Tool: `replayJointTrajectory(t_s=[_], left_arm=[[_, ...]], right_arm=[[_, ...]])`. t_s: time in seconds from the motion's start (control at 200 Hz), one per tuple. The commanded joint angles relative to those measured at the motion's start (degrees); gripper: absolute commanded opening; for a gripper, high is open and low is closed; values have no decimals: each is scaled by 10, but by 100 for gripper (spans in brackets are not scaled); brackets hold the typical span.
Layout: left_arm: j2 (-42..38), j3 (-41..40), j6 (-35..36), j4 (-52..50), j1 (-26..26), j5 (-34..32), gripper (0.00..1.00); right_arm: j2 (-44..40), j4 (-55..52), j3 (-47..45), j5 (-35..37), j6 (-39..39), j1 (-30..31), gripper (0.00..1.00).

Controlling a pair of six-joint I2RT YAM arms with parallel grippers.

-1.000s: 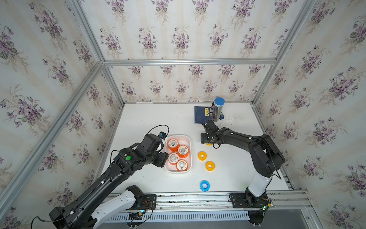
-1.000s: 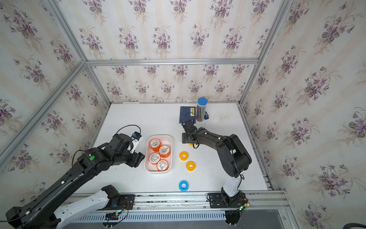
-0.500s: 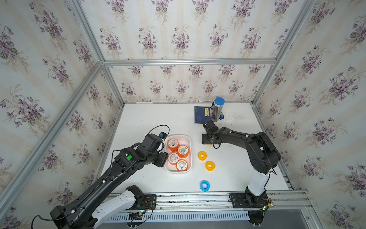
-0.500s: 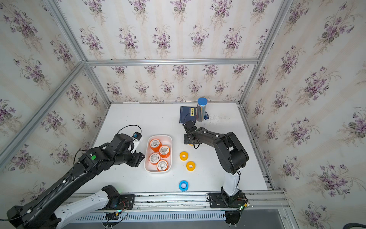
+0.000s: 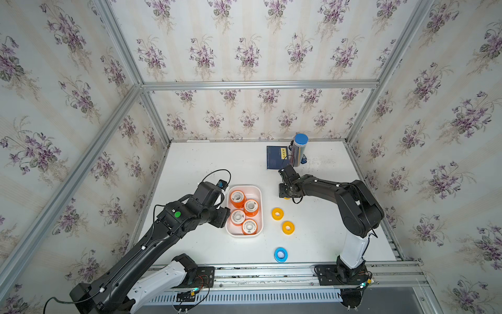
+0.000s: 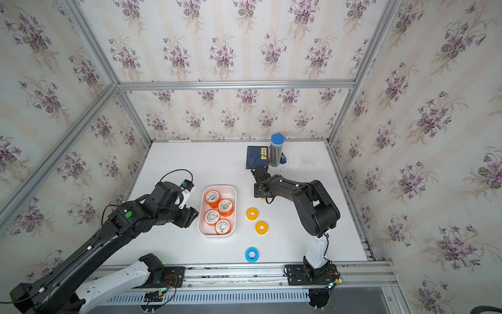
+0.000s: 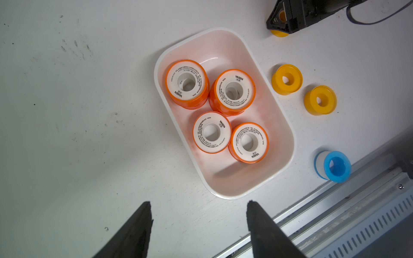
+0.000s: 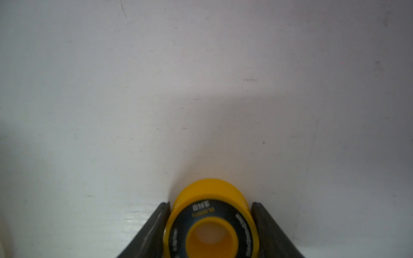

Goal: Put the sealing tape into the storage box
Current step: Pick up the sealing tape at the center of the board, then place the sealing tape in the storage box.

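Observation:
The white storage box (image 5: 245,236) (image 6: 217,236) (image 7: 282,125) lies mid-table and holds several orange sealing tape spools (image 5: 238,196) (image 7: 232,92). Two yellow spools (image 5: 277,213) (image 5: 288,227) and a blue spool (image 5: 280,254) lie on the table right of it. My right gripper (image 5: 285,193) (image 8: 210,204) points down behind them, shut on a third yellow spool (image 8: 210,192) that rests on the table; in both top views only a sliver of that spool shows. At the box's left side my left gripper (image 5: 225,214) (image 7: 197,203) hovers open and empty.
A dark blue booklet (image 5: 276,157) and a tall silvery cylinder with a blue cap (image 5: 298,149) stand at the back right, just behind my right gripper. The metal rail (image 5: 271,271) runs along the table's front edge, close to the blue spool.
My right gripper's jaws have drawn in around the yellow spool beneath it. The left arm has hardly moved.

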Motion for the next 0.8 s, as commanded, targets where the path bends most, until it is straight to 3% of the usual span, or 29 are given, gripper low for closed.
replayJointTrajectory(t_s=[0.0, 0.315, 0.455, 0.57, 0.794], left_arm=[[-3, 1, 9, 7, 10, 17, 67], [-7, 0, 7, 5, 15, 14, 67], [-13, 1, 5, 4, 15, 5, 67], [-16, 1, 2, 3, 19, -7, 67], [-46, 5, -19, -3, 33, -67, 66]], right_arm=[[-12, 2, -5, 4, 1, -1, 51], [-79, -20, -16, 10, -12, 16, 48], [-126, -54, 0, 27, -25, 74, 48], [-154, -62, 7, 3, -30, 124, 48], [-151, -87, 65, -24, -33, 234, 48]])
